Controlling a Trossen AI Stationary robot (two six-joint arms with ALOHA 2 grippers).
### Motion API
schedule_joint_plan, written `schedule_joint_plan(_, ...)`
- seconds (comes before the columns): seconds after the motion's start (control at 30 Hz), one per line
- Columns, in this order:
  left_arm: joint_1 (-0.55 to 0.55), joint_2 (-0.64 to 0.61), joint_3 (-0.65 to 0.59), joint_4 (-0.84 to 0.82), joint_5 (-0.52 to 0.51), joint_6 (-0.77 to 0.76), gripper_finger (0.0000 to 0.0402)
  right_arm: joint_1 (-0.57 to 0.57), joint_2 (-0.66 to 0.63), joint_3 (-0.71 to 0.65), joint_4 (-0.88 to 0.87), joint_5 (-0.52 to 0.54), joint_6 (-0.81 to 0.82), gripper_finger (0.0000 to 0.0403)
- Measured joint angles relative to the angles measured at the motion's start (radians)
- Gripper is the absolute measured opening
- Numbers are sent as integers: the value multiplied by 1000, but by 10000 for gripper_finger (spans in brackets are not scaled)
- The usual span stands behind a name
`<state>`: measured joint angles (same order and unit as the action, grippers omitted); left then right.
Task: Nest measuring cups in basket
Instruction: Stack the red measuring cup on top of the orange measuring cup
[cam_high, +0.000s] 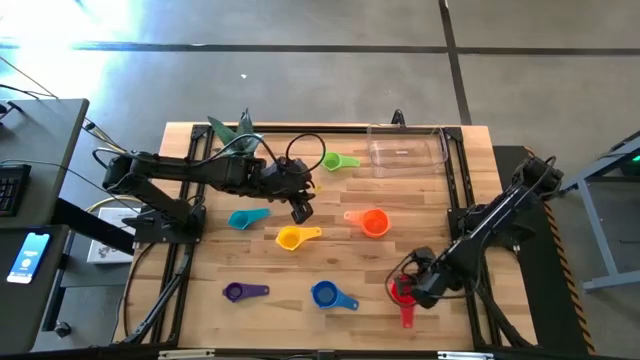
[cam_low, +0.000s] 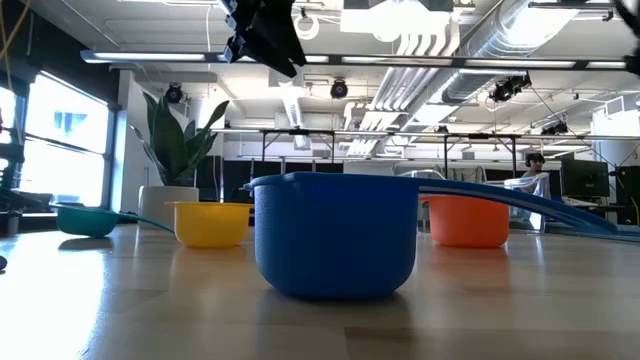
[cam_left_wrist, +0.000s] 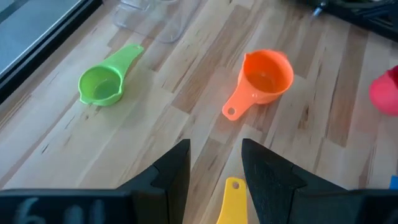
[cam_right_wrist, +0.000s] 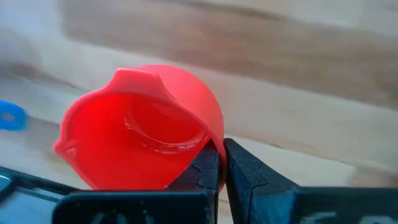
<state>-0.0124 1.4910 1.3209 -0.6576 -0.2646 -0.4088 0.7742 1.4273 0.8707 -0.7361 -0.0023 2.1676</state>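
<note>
The wooden tabletop (cam_high: 330, 270) of pale planks stands on a grey polished floor (cam_high: 300, 60) crossed by dark seams, with a bright glare of light at one far corner. Beside the tabletop a dark desk (cam_high: 40, 180) carries a keyboard (cam_high: 10, 190) and a phone (cam_high: 28, 257) with a lit blue screen. On the tabletop, a potted plant (cam_low: 180, 150) in a white pot stands near a tall window (cam_low: 65, 140). Overhead run exposed ducts (cam_low: 480, 40) and pipes. A person (cam_low: 530, 180) sits at a distant workstation.
</note>
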Motion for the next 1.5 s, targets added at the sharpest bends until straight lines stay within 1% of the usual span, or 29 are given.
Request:
schedule_joint_plan(0.27, -1, 0, 0, -1, 1, 0, 133, -151, 5, 15, -27, 74, -80, 1)
schedule_joint_plan(0.37, -1, 0, 0, -1, 40, 0, 133, -207, 30, 15, -46, 43, -128, 1)
schedule_joint_plan(0.47, -1, 0, 0, -2, 84, 0, 133, -253, 57, 15, -21, 21, -178, 1)
schedule_joint_plan(0.67, -2, 0, 0, -2, 109, 52, 133, -319, 88, 15, 8, -27, -264, 1)
schedule_joint_plan(0.77, -2, 0, 0, -2, 109, 60, 133, -338, 98, 15, 9, -58, -295, 1)
schedule_joint_plan(0.87, -2, 0, 0, -2, 109, 63, 133, -346, 101, 15, 9, -63, -311, 1)
schedule_joint_plan(1.1, -2, 0, 0, -3, 109, 63, 133, -349, 101, 15, 2, -75, -300, 1)
schedule_joint_plan(1.3, -2, 0, 0, -3, 109, 63, 133, -349, 101, 15, -3, -81, -282, 14)
schedule_joint_plan(1.5, -2, 0, 0, -3, 109, 63, 133, -349, 101, 15, -28, -103, -281, 17)
